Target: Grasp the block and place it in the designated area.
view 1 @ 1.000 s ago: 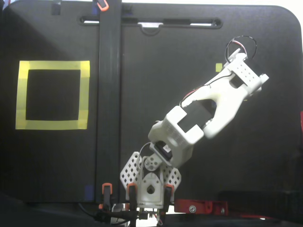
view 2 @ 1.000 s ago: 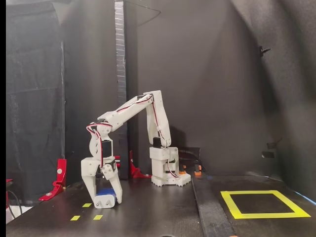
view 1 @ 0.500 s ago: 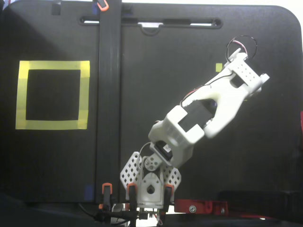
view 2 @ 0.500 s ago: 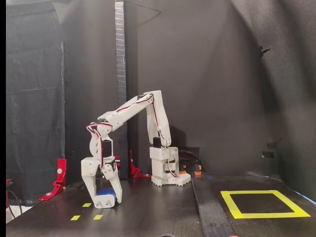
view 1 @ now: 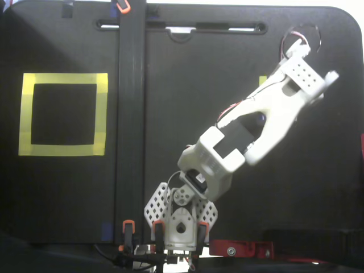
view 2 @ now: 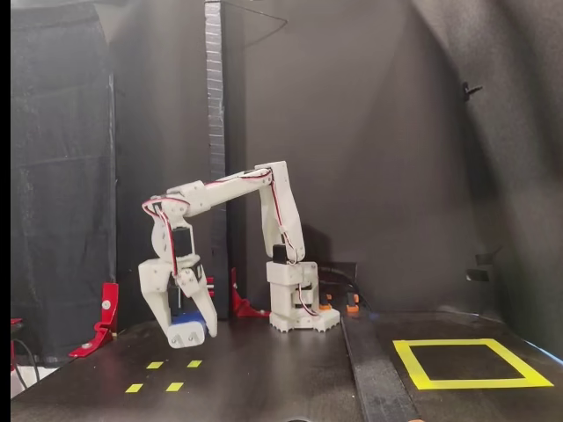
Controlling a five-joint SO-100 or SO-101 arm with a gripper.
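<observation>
Holding a small dark-blue rounded block (view 2: 187,321) between the two white fingers of the gripper (view 2: 188,335), clenched around it and hanging clear above the black tabletop (view 2: 264,374) in a fixed view from the side. Reaching out from the white printed arm base (view 2: 295,299) toward nine o'clock in that side view, upper links arching over and the wrist pointing down. Showing four tiny yellow square markers (view 2: 164,375) lying on the table just below the lifted block, at about six o'clock from it. Lying well apart at four o'clock of the side view, the large square frame of wide yellow tape with a black interior (view 2: 466,380), with nothing touching it.

Stretching toward one o'clock from the base (view 1: 181,219) in a fixed view from above, the white arm (view 1: 256,122) covering most of the block, so not telling the grip from there. Sitting at nine o'clock of that top view, the yellow tape frame (view 1: 102,114), beyond a dark vertical bar (view 1: 131,114). Peeking out beside the arm near one o'clock, one small yellow marker (view 1: 262,81).
</observation>
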